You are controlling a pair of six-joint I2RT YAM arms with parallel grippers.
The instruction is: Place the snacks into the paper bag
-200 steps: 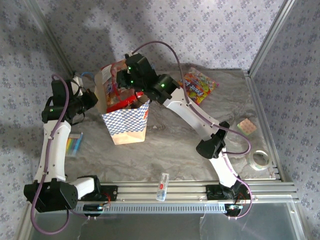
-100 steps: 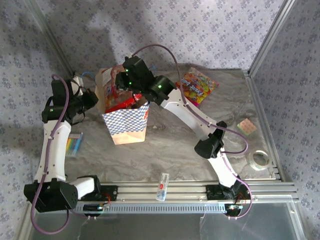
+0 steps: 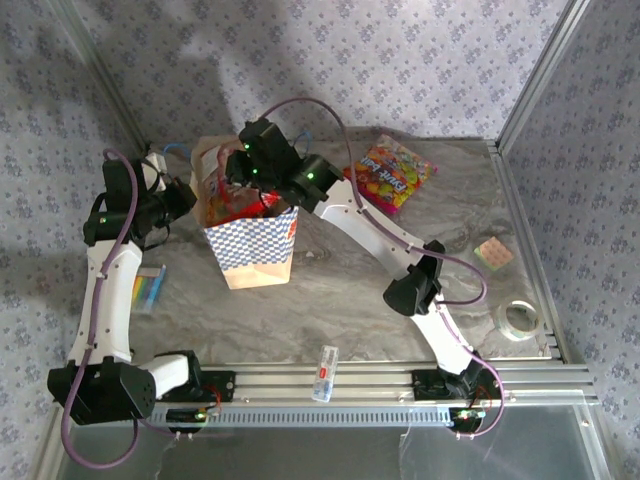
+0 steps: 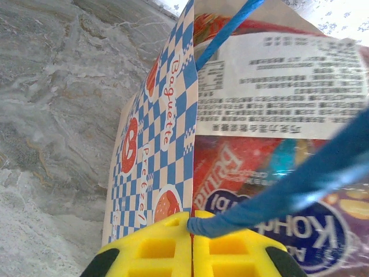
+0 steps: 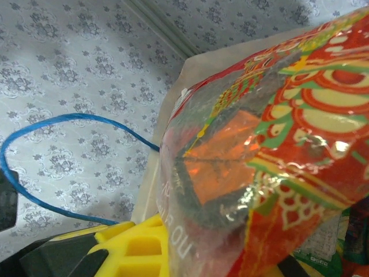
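One tan paper bag [image 3: 250, 250], blue-white checkered band, stands upright upper left of centre on surface [image 3: 400, 290], glossy packets inside. Two packets lie outside: multicoloured packet [image 3: 395, 172] upper right, striped packet [image 3: 148, 290] at left edge. Left tool [image 4: 192, 222] pinched tight on blue cord handle [image 4: 277, 196]. Right tool [image 3: 238, 182], over bag mouth, clamps red packet [image 5: 277, 144].

Top cam: above-behind the arm bases [image 3: 120, 390], looking down on the whole table [image 3: 330, 300], paper bag [image 3: 255, 255] at 10 o'clock. Left wrist cam tight on its checkered side, right wrist cam tight on a snack packet [image 5: 277, 144] at its mouth. I see the bag in all three.
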